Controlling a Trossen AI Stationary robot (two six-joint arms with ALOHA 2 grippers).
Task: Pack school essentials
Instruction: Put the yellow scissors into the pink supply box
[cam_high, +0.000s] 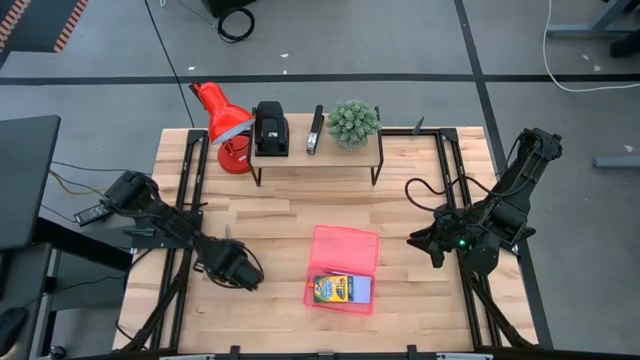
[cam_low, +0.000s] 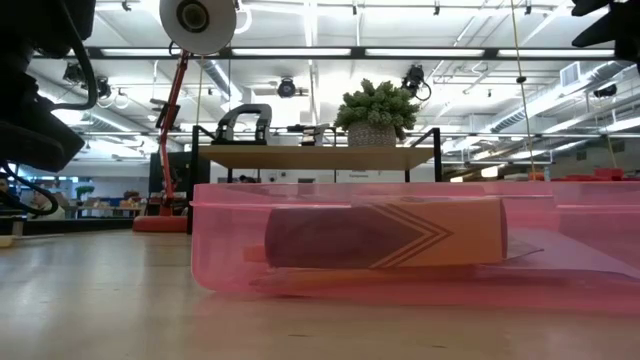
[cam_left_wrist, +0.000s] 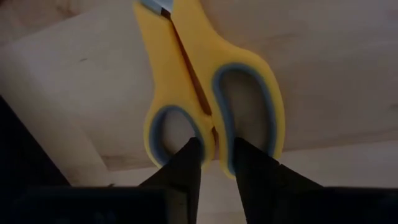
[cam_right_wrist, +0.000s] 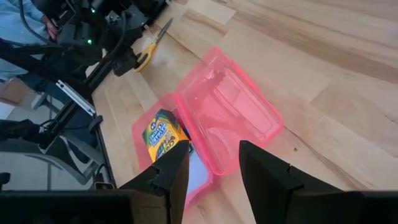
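The left end effector (cam_left_wrist: 214, 158) sits low at the yellow-handled scissors (cam_left_wrist: 205, 93) on the surface (cam_high: 280, 215), its 2 fingers (cam_left_wrist: 186, 165) narrowly parted at the bridge between the 2 handle loops. They look clamped on that bridge, though contact is hard to confirm. The scissors' long axis runs straight away from the fingers, blades pointing off beyond the handles. The pink case (cam_high: 345, 262) lies open toward the right of this arm, near but apart, with the yellow-green crayon box (cam_high: 342, 290) already inside. The left arm is plainly nearer; the right end effector (cam_right_wrist: 214, 162) hangs released off to the right of the case. The handles are yellow plastic with blue-grey lining in both loops, lying flat.
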